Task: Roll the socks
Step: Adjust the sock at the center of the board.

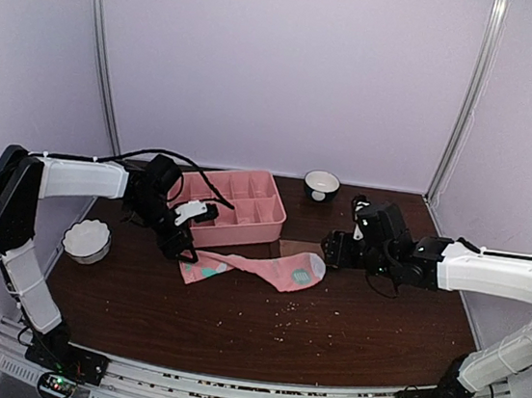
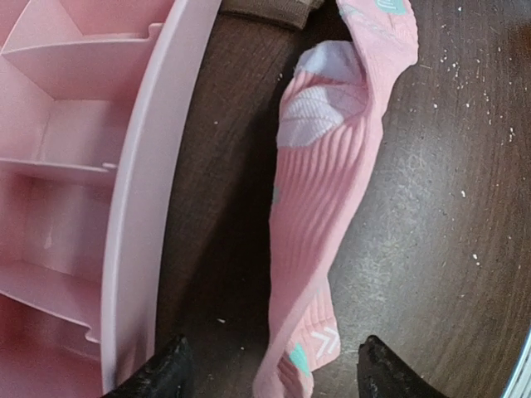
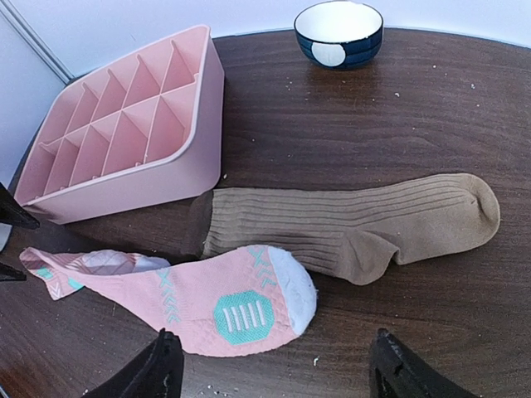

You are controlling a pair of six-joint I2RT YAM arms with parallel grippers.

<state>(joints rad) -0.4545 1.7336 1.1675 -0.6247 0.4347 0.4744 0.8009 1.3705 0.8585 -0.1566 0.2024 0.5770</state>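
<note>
**Hovering over two flat socks, rolling not yet begun**

Lying unrolled on a dark brown wooden table (image 1: 375,339) are two socks. A soft pink sock (image 1: 267,269) with teal and white patches stretches from left to right, just in front of a pink plastic tray (image 1: 243,227) divided into compartments. A plain ribbed tan-brown sock (image 3: 348,224) lies just beyond it, also running left to right. The pink sock's white toe overlaps the tan-brown sock's leg.

The left gripper (image 2: 270,377) hangs over the left, ribbed end of the pink sock. Its jaws stand wide apart, one on each side of the fabric, and hold nothing. The right gripper (image 3: 274,373) hangs well above the table at the right end, just short of the pink sock's toe. Its jaws are also wide apart and empty.

A dark blue and white bowl (image 1: 322,185) stands at the far edge, and a white scalloped bowl (image 1: 86,240) stands at the left. Pale crumbs dot the table near the arms.

The step in hand appears to be the first grasp, with each arm lined up on one end of the pink sock. Next, the left jaws probably need to drop and pinch the ribbed end without snagging the tray wall close beside them. The socks overlap only partly, so they likely need laying one on the other before rolling.
</note>
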